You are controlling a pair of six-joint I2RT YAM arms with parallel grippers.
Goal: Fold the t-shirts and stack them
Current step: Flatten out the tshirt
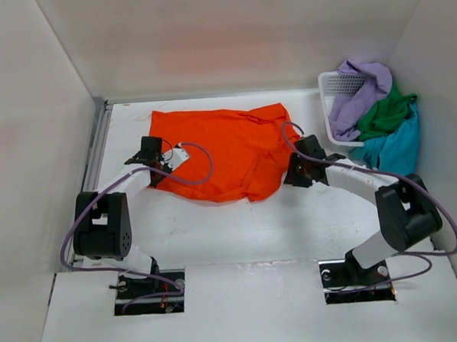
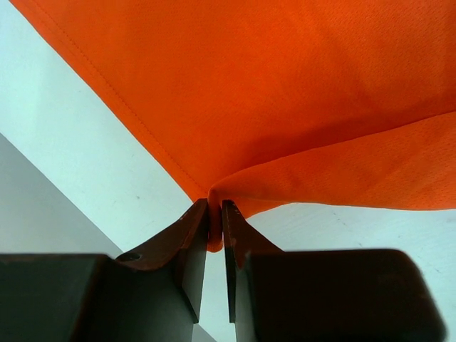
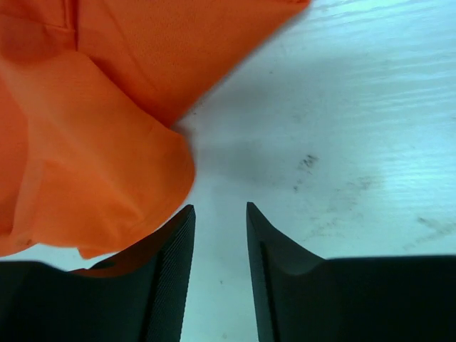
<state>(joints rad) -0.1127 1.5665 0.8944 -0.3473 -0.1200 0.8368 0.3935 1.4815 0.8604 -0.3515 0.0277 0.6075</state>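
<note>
The bright orange t-shirt (image 1: 220, 148) lies spread and partly rumpled on the white table, filling the top of the left wrist view (image 2: 285, 92). My left gripper (image 1: 161, 171) sits at its near left edge, shut on a pinch of the orange hem (image 2: 215, 206). My right gripper (image 1: 289, 178) rests at the shirt's right edge, open, with bare table between its fingers (image 3: 219, 210). A fold of orange cloth (image 3: 92, 142) lies just left of its left finger. The lavender (image 1: 362, 87), dark green (image 1: 386, 110) and teal (image 1: 397, 143) t-shirts are heaped at the back right.
A white mesh basket (image 1: 334, 85) stands at the back right corner with the three shirts spilling out of it over its right side. White walls close in the table on the left, back and right. Purple cables loop off both arms.
</note>
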